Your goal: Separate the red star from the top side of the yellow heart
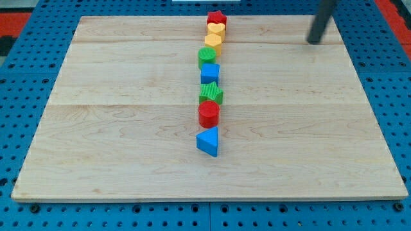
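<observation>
The step in hand looks like the approach: my tip [314, 41] sits on the board [128, 128] near the view's top right, touching no block. There is no gripper here to be wide or narrow, only a bare rod holding nothing.

The red star [216, 18] lies well to the view's left of my tip and slightly toward the view's top, at the very head of a column of blocks and close to the board's far edge. The yellow heart [216, 29] is just below it in the view, and the two appear to touch. Farther from my tip, down and to the view's left, run a yellow block [213, 42] whose shape I cannot make out, a green cylinder [207, 56], a blue block [210, 72], a green star [210, 94], a red cylinder [208, 113] and a blue triangle [208, 142].

The star is small and glossy red, its points only partly readable at this size.

My judgement is that the next move calls for carrying my tip leftward in the view to the star alone, then pushing it sideways or away from the heart; the narrow margin to the board's edge and the heart's nearness leave little room for error
</observation>
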